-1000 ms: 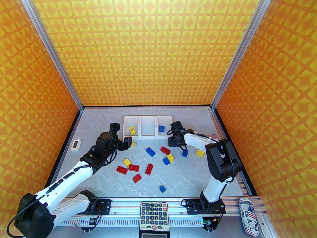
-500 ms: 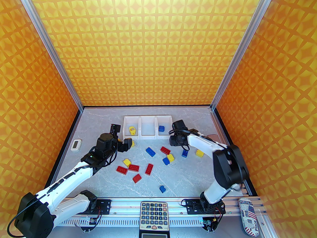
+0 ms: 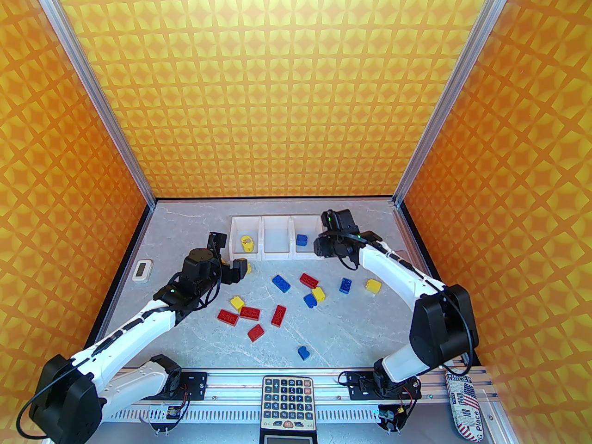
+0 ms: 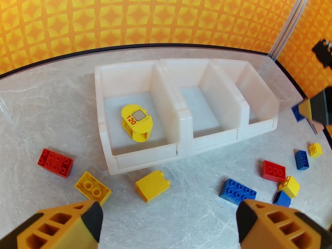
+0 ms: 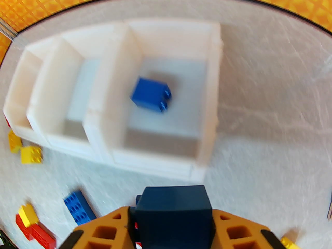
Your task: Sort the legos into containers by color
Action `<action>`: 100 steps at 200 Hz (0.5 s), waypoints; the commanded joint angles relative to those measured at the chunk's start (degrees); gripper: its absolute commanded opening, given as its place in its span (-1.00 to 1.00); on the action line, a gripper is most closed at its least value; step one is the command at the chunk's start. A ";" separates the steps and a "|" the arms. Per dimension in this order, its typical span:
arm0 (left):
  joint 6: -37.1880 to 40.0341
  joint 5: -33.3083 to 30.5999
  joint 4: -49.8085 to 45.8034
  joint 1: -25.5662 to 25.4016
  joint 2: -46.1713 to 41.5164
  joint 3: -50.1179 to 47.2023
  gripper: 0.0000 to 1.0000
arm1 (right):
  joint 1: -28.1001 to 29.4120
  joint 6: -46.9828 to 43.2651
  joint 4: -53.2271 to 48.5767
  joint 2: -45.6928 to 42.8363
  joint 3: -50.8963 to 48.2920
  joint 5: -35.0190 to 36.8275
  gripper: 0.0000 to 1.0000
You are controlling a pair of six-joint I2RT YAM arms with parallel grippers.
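Three joined white containers (image 3: 276, 253) stand at the back. The left one holds a yellow rounded piece (image 4: 136, 122), the right one a blue brick (image 5: 151, 97), and the middle one holds nothing. My right gripper (image 3: 323, 248) is shut on a dark blue lego (image 5: 172, 209), just off the right container's front right corner. Low in front of the left container, my left gripper (image 4: 168, 224) is open, and a yellow brick (image 4: 153, 185) lies on the table just beyond its fingertips. Red, yellow and blue legos (image 3: 279, 315) lie scattered mid-table.
A small white device (image 3: 142, 270) lies at the left edge. A calculator (image 3: 286, 403) and a flag-patterned case (image 3: 465, 405) sit on the near rail. A pinkish pad (image 4: 316, 126) lies at the right behind my right arm. Orange walls enclose the table.
My right gripper has moved away from the table's middle toward the right container, carrying the dark blue lego. The left gripper has barely shifted.
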 commanded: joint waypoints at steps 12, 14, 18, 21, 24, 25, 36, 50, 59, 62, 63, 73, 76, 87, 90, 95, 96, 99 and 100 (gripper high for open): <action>0.81 -0.54 -0.20 -0.36 2.06 1.19 0.80 | -0.38 -1.33 1.60 5.19 6.05 -1.05 -0.37; 0.81 -0.58 -0.26 -0.36 2.20 1.23 0.80 | -0.41 -1.34 1.61 5.49 6.31 -1.05 -0.37; 0.81 -0.58 -0.33 -0.36 2.34 1.33 0.80 | -0.37 -1.34 1.73 6.11 6.88 -0.96 -0.36; 0.81 -0.60 -0.44 -0.36 2.39 1.38 0.80 | -0.36 -1.34 1.89 6.51 7.32 -0.88 -0.36; 0.81 -0.52 -0.48 -0.36 2.47 1.46 0.80 | -0.40 -1.30 1.97 6.97 7.77 -0.87 -0.35; 0.81 -0.52 -0.45 -0.36 2.48 1.44 0.80 | -0.41 -1.32 2.03 7.14 7.87 -0.83 -0.34; 0.81 -0.51 -0.82 -0.36 2.57 1.66 0.80 | -0.33 -1.39 2.01 8.83 9.51 -0.40 -0.28; 0.68 -0.58 -1.19 -0.36 2.33 1.77 0.80 | -0.34 -1.50 1.66 11.15 11.83 -0.34 -0.23; 0.72 -0.58 -1.21 -0.32 2.14 1.69 0.80 | -0.41 -1.35 1.48 12.50 13.06 -0.21 -0.21; 0.73 -0.60 -1.18 -0.35 2.06 1.69 0.80 | -0.36 -1.26 1.47 12.91 13.48 -0.25 -0.20; 0.73 -0.60 -1.16 -0.36 2.05 1.73 0.80 | -0.35 -1.26 1.43 12.97 13.63 -0.25 -0.20; 0.81 -0.58 -1.18 -0.36 1.90 1.60 0.80 | -0.37 -1.06 1.46 14.06 14.60 -0.21 -0.10; 0.81 -0.62 -1.13 -0.36 1.87 1.60 0.80 | -0.38 -1.06 1.43 14.31 14.83 -0.13 -0.05; 0.73 -0.69 -1.20 -0.36 1.79 1.60 0.81 | -0.38 -0.99 1.01 15.00 15.68 0.17 0.08; 0.66 -0.69 -1.21 -0.36 1.86 1.61 0.80 | -0.35 -0.92 0.91 15.15 15.87 0.23 0.11; 0.68 -0.64 -1.33 -0.36 1.87 1.68 0.80 | -0.37 -0.90 0.77 15.22 15.98 0.21 0.15; 0.70 -0.67 -1.36 -0.36 1.87 1.69 0.80 | -0.35 -0.90 0.77 15.26 16.02 0.24 0.16; 0.65 -0.63 -1.45 -0.36 1.87 1.69 0.80 | -0.33 -0.98 0.62 15.29 16.05 0.27 0.17; 0.64 -0.66 -1.47 -0.36 1.87 1.69 0.81 | -0.38 -0.98 0.61 15.30 16.06 0.27 0.18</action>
